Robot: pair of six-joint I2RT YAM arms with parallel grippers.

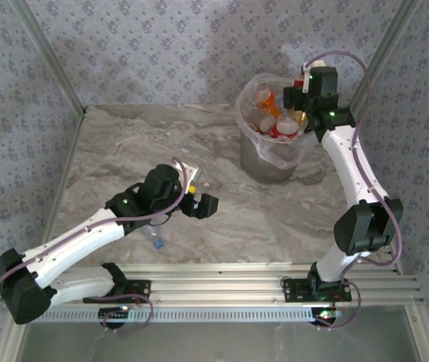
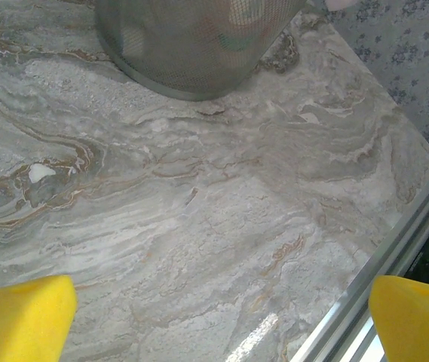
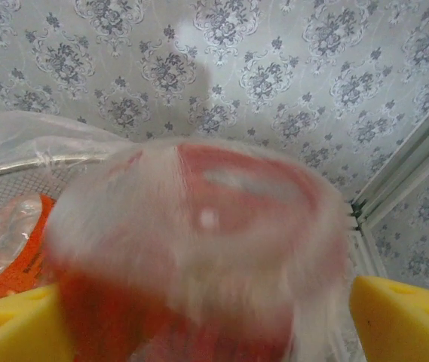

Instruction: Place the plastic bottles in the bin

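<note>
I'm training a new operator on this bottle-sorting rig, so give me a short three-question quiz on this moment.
1. True or false: the left pincer grips a bottle.
2. The right pincer is: A) over the bin, B) at table centre, C) beside its own base.
3. What colour is the label of the blurred bottle at the right pincer?
Key: 1 false, it is open and empty; 2 A; 3 red.
</note>
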